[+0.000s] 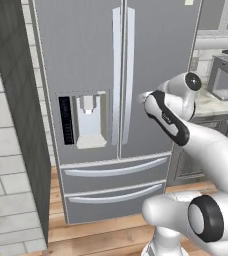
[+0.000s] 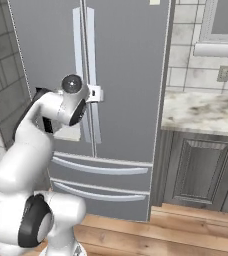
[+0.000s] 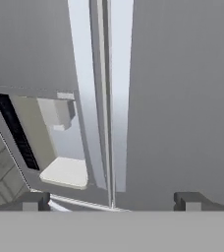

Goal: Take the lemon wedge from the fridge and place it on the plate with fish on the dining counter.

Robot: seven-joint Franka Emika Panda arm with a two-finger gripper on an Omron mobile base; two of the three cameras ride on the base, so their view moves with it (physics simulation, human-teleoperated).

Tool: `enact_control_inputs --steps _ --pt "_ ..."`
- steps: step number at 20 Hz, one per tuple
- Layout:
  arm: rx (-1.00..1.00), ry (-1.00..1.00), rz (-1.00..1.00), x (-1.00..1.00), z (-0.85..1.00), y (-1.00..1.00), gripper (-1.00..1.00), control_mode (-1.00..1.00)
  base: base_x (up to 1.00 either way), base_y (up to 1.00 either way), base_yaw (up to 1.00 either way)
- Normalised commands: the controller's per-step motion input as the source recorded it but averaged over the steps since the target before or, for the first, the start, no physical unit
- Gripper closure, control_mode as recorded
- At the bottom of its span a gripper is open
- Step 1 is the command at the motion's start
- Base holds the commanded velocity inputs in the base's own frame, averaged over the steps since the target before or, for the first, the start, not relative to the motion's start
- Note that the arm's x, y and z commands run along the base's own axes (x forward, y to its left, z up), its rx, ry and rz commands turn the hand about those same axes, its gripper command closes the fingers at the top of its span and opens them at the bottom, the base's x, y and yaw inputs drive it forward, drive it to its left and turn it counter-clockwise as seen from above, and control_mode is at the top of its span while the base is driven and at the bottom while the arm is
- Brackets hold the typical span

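The grey steel fridge [image 1: 86, 55] stands shut in front of me, both upper doors closed. Its two long pale handles [image 3: 87, 98] run side by side down the middle, and a dispenser [image 1: 88, 120] is set in the left door. My gripper [image 2: 96, 94] is open and hovers just in front of the right door's handle [image 2: 92, 60], at about the dispenser's height. In the hand view my gripper [image 3: 111, 202] has its fingertips [image 3: 33, 201] spread wide with nothing between them. The lemon wedge is hidden; the plate, the fish and the dining counter are out of view.
Two bottom drawers [image 1: 113, 172] sit below the doors. A dark grey side panel [image 1: 18, 100] flanks the fridge on the left. To the right are a marble counter [image 2: 201, 112] over dark cabinets [image 2: 201, 170] and a coffee machine [image 1: 227, 75]. The floor is wood.
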Motion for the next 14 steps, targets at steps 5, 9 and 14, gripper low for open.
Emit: enact_control_inputs --steps 5,9,14 --pt "0.0 0.0 -0.04 0.98 0.0 0.0 -1.0 -1.0 0.0 0.0 0.0" --pt "0.0 0.0 -0.01 0.8 0.0 0.06 -1.0 -1.0 0.0 0.0 0.0" --pt "0.0 -0.04 0.0 0.35 -0.08 0.16 -1.0 -1.0 0.0 0.0 0.0"
